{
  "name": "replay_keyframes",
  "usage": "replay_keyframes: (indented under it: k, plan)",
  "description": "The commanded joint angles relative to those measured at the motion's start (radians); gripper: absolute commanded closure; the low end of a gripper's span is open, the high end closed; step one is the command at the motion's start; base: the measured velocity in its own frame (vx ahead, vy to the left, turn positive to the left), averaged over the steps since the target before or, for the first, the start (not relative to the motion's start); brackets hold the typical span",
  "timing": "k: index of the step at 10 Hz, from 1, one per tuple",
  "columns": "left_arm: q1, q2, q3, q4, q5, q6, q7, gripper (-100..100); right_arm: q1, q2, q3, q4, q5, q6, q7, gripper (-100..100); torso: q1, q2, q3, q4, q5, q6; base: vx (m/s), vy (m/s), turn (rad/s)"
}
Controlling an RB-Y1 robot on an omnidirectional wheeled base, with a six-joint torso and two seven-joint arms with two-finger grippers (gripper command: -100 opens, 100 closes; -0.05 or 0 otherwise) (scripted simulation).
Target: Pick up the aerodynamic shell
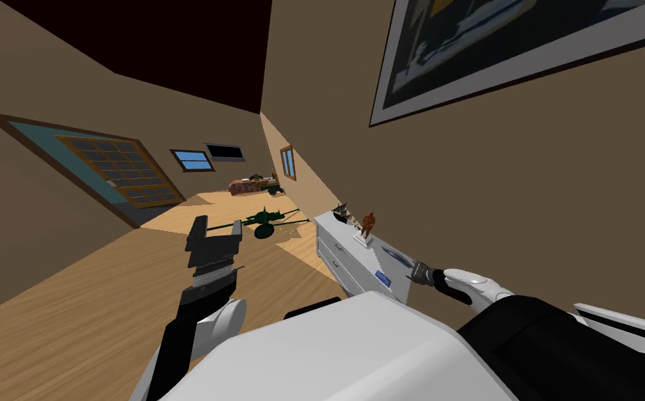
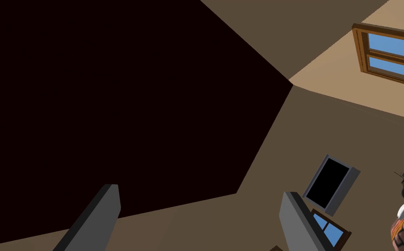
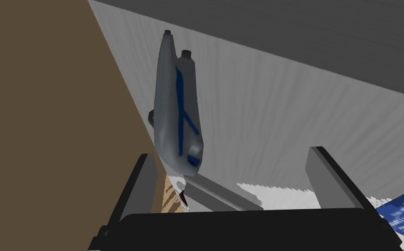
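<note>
The right end effector [image 3: 231,157] is nearest, reaching in over one end of the long white chest of drawers [image 1: 345,261] that stands against the brown wall. Its two grey fingers stand apart and hold nothing.

On the wooden floor [image 1: 70,306], well beyond the chest's far end, stands a dark green wheeled gun [image 1: 266,223].

The left end effector [image 1: 216,230] hangs raised above that floor, off the chest's front side, with its fingers spread wide and empty.

The pale grey streamlined shell with blue stripes [image 3: 177,109] lies on the chest's top along the back edge, right by the wall. It stretches away from the right end effector. Its near tip falls between the fingers, close to the one on the wall side, and I see no contact.

Near the middle of the top stands a brown figurine on a white base [image 1: 368,224]. At the front edge, close to the right end effector, lies a flat blue printed card [image 3: 403,213]. A small dark model ship [image 1: 341,211] sits at the far end.
</note>
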Motion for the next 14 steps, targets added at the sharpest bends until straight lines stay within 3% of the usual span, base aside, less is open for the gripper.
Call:
replay_keyframes:
  k: [1, 3, 4, 5, 7, 8, 9, 10, 11, 13, 14]
  plan:
    - [0.0, 0.0, 0.0, 0.0, 0.0, 0.0, 0.0, 0, 0.016, -0.039, 0.028, 0.017, 0.004, -0.016, 0.028, -100, 0.0, 0.0, 0.0, 0.0, 0.0, 0.0, 0.315, -0.015, 0.026]
    - [0.0, 0.0, 0.0, 0.0, 0.0, 0.0, 0.0, 0, 0.015, -0.054, 0.049, 0.036, 0.008, -0.026, 0.042, -100, -0.001, 0.001, 0.001, 0.0, 0.0, 0.0, 0.226, -0.032, 0.02]
    - [0.0, 0.0, 0.0, 0.0, 0.0, 0.0, 0.0, 0, 0.015, -0.076, 0.088, 0.064, 0.015, -0.044, 0.066, -100, -0.001, 0.008, 0.005, 0.002, 0.0, 0.0, 0.144, -0.028, 0.013]
    - [0.0, 0.0, 0.0, 0.0, 0.0, 0.0, 0.0, 0, 0.015, -0.076, 0.088, 0.064, 0.015, -0.044, 0.066, -100, -0.001, 0.011, 0.006, 0.002, 0.0, 0.001, 0.152, -0.027, 0.005]
    - [0.0, 0.0, 0.0, 0.0, 0.0, 0.0, 0.0, 0, 0.021, -0.084, 0.131, 0.081, 0.021, -0.066, 0.088, -100, 0.001, 0.011, 0.006, 0.003, 0.0, 0.001, 0.162, -0.005, -0.004]
    - [0.0, 0.0, 0.0, 0.0, 0.0, 0.0, 0.0, 0, 0.025, -0.079, 0.139, 0.08, 0.022, -0.07, 0.09, -100, 0.001, 0.012, 0.007, 0.003, 0.0, 0.001, 0.087, -0.012, -0.011]
    - [0.0, 0.0, 0.0, 0.0, 0.0, 0.0, 0.0, 0, 0.037, -0.09, 0.122, 0.068, 0.017, -0.066, 0.088, -100, 0.001, 0.015, 0.009, 0.003, 0.0, 0.001, 0.031, -0.002, -0.001]
    - [-0.001, 0.0, 0.0, 0.0, 0.0, 0.0, 0.0, 0, 0.037, -0.089, 0.124, 0.068, 0.017, -0.067, 0.09, 0, 0.001, 0.019, 0.011, 0.004, 0.0, 0.001, 0.008, -0.001, 0.002]
    - [-0.001, 0.0, 0.0, 0.0, 0.0, 0.0, 0.0, 0, 0.032, -0.056, 0.126, 0.083, 0.024, -0.051, 0.096, -100, 0.001, 0.021, 0.012, 0.005, 0.0, 0.001, 0.018, -0.041, 0.063]
    - [-0.001, 0.0, 0.0, 0.0, 0.0, 0.0, 0.0, 0, 0.025, -0.044, 0.126, 0.097, 0.027, -0.056, 0.1, -100, -0.003, 0.021, 0.012, 0.005, -0.001, 0.001, 0.009, -0.055, 0.06]
    - [-0.001, 0.0, 0.0, 0.0, 0.0, 0.0, 0.0, 0, 0.026, -0.042, 0.125, 0.098, 0.027, -0.055, 0.102, 100, -0.002, 0.022, 0.013, 0.005, 0.0, 0.001, 0.0, 0.0, 0.0]
